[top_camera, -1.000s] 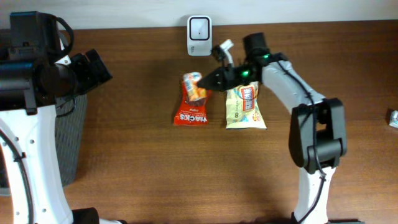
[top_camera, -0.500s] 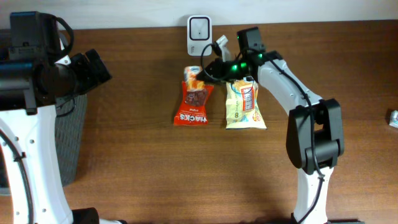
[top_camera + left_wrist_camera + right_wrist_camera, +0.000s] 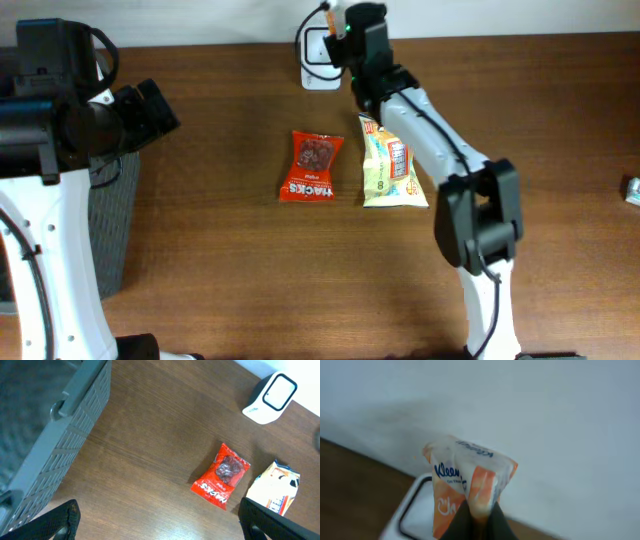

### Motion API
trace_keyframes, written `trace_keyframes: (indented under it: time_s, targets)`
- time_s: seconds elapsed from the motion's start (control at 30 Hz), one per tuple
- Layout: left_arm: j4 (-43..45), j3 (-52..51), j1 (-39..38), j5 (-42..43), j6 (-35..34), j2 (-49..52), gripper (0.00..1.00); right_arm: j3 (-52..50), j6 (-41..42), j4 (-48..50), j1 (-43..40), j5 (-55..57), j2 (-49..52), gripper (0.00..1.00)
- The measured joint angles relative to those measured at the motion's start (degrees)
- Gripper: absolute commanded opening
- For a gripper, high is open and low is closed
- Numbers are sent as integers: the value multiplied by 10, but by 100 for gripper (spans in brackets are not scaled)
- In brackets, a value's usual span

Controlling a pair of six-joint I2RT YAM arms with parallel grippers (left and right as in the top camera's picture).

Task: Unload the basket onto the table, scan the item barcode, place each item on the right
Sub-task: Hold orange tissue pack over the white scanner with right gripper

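Right gripper (image 3: 476,516) is clenched on the lower corner of a Kleenex tissue pack (image 3: 467,482). The pack is soft crinkled plastic film, orange and white with blue lettering, pinched into a wedge shape. It is held up at the top centre of the overhead frame, just above the barcode scanner (image 3: 270,397). The scanner is a smooth white plastic block with rounded corners and a dark-rimmed window.

Left gripper (image 3: 157,512) is released, with the black fingers spread wide at the lower corners of its wrist view and nothing between them.

A glossy red snack packet (image 3: 312,165) and a cream snack bag (image 3: 392,168) lie flat side by side on the brown wood-grain table (image 3: 220,280). A ribbed grey plastic basket (image 3: 55,435) sits at the left and is cut off by the frame.

Overhead, the right arm hides most of the pack and part of the scanner. The right wrist view is blurred, the lettering is only partly readable, and the scanner is cut off at the bottom edge.
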Motion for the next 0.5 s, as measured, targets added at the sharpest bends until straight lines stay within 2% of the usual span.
trace_keyframes:
  time_s: [0.2,0.5]
  targets:
    - [0,0,0,0,0,0,99,0,-114,46,-1,11,72,4]
    - [0,0,0,0,0,0,99,-1,-145,76,-1,1,80,4]
